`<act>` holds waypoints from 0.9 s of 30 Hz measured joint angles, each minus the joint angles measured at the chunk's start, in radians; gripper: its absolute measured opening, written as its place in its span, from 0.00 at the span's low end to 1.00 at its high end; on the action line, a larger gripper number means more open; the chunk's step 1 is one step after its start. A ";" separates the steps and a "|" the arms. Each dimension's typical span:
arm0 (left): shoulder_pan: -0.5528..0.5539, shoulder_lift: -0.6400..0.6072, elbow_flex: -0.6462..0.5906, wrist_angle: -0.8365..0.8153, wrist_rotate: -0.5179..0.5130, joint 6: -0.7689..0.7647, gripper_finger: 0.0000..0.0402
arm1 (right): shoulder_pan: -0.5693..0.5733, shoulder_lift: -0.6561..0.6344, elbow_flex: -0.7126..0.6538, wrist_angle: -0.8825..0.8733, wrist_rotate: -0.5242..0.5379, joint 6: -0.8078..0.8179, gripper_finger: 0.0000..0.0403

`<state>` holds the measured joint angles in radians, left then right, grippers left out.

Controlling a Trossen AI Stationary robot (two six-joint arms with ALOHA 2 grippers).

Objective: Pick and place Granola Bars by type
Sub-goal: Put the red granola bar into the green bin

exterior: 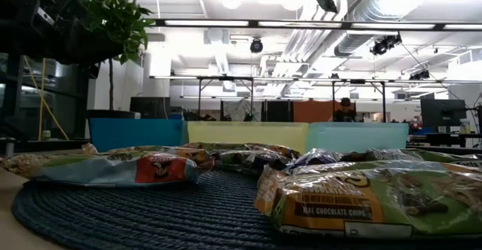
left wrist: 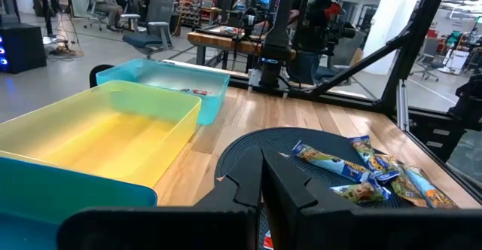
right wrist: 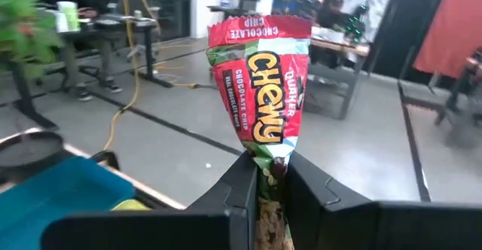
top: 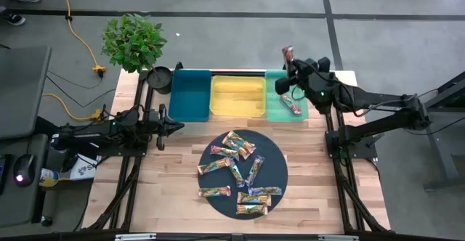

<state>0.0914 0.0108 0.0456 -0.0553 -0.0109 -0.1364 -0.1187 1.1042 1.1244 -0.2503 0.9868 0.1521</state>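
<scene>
Pinching a red chocolate-chip bar [right wrist: 261, 84] by its lower end, the right pincer [right wrist: 265, 176] is clenched on the wrapper and holds it upright above the green bin [top: 273, 112] at about one o'clock on the worktop [top: 312, 168]. One red bar [top: 293, 104] already lies in that bin. The remaining bars [top: 238, 170] lie heaped on the dark round mat [top: 277, 170] near the worktop's middle, toward six o'clock.

These bars look light and the wrapper glossy and slippery; the crimped end seam is floppy, while the filled middle seems firmer. A grip across the narrow width, on the filled part just inside a seam, should hold best; squeezing hard could crumble the contents.

The left pincer [top: 176, 127] rests at nine o'clock, clenched on nothing, just short of the teal bin [top: 190, 94].
</scene>
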 joint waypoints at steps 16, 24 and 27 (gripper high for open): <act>0.000 0.000 0.000 0.000 0.000 0.000 0.02 | -0.360 0.037 0.092 -0.338 -0.393 0.157 0.10; 0.000 0.000 0.000 0.000 0.000 0.000 0.02 | -0.488 0.183 0.229 -0.622 -0.575 0.180 0.10; 0.000 0.000 0.000 0.000 0.000 0.000 0.02 | -0.510 0.249 0.226 -0.669 -0.641 0.203 0.10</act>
<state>0.0914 0.0106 0.0456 -0.0554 -0.0109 -0.1360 -0.6289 1.3528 1.3502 -0.9195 0.3459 0.3554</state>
